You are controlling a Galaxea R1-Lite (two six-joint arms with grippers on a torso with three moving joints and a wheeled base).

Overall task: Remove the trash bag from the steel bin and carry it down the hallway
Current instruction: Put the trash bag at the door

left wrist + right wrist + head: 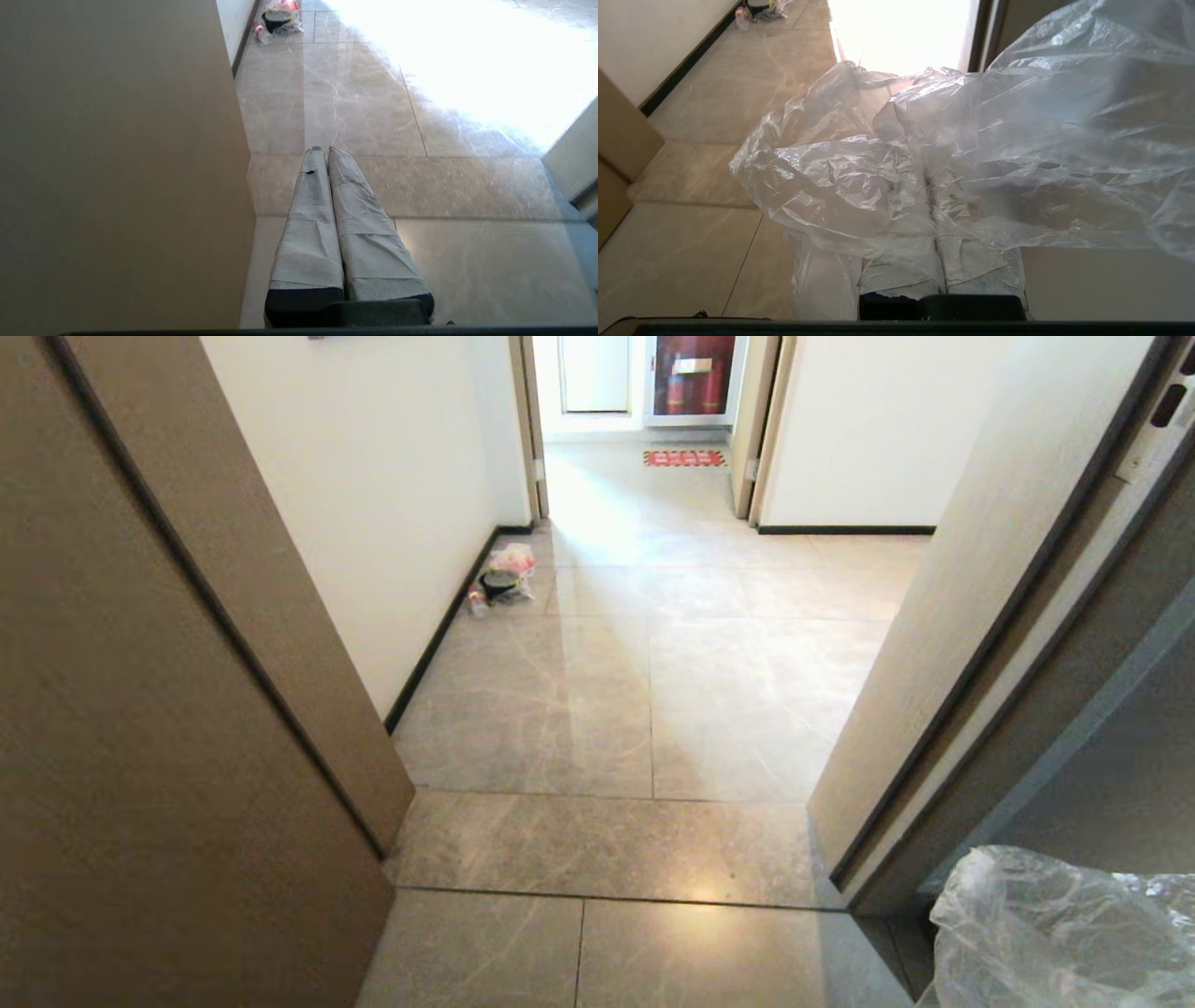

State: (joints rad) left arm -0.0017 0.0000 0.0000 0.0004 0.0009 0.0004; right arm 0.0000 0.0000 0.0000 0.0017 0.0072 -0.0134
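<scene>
I count one trash bag (pixel 971 154), bunched up with no clear long axis, draped over my right gripper (pixel 934 205), whose fingers are clenched on it. My left gripper (pixel 324 151) is clenched on nothing, above the hallway (pixel 653 691) floor.

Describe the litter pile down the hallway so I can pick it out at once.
Follow the left white wall and its black baseboard toward the far doorway. On the tiles beside it lies the litter pile: a pink-white bag, a dark round container, a small bottle. Nothing else lies on that stretch of floor.
</scene>
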